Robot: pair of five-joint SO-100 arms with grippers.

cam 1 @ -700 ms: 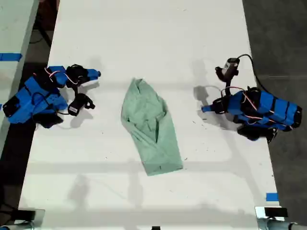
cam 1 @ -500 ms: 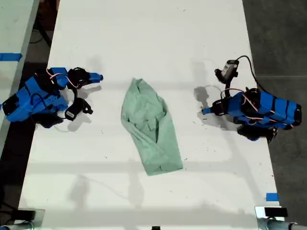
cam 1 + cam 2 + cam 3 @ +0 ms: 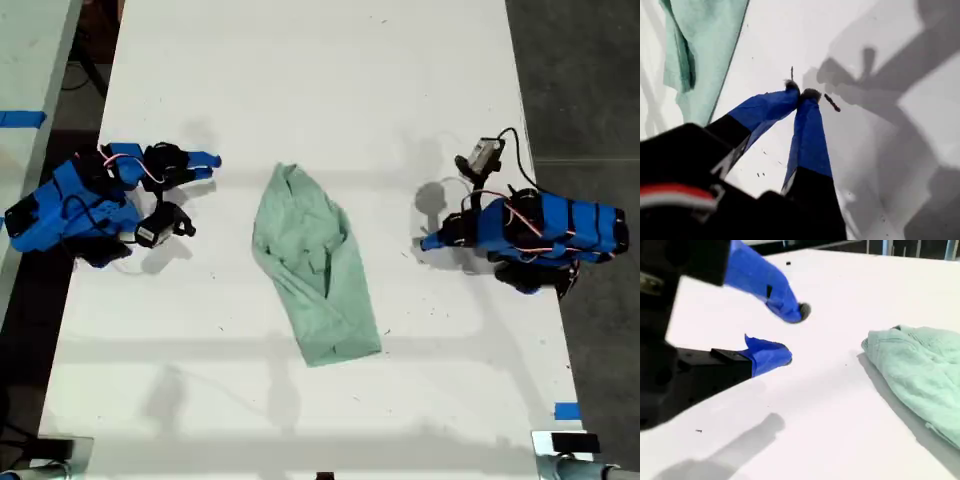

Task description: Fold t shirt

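The t shirt (image 3: 315,265) is lying folded into a long strip in the middle of the white table (image 3: 300,80). Its long axis is running mostly far to near, leaning toward the exterior view's right at the near end. The narrow rounded end is pointing far and the wider squared end near.

I am holding my first gripper (image 3: 430,243) low over the table on the exterior view's right, well apart from the cloth, with its jaws pressed together at the tips on nothing. My second gripper (image 3: 208,160) is sitting on the exterior view's left with its jaws parted and empty.

Since half a second ago the shirt has not shifted, my second gripper has edged slightly toward it, and my first arm has turned a little
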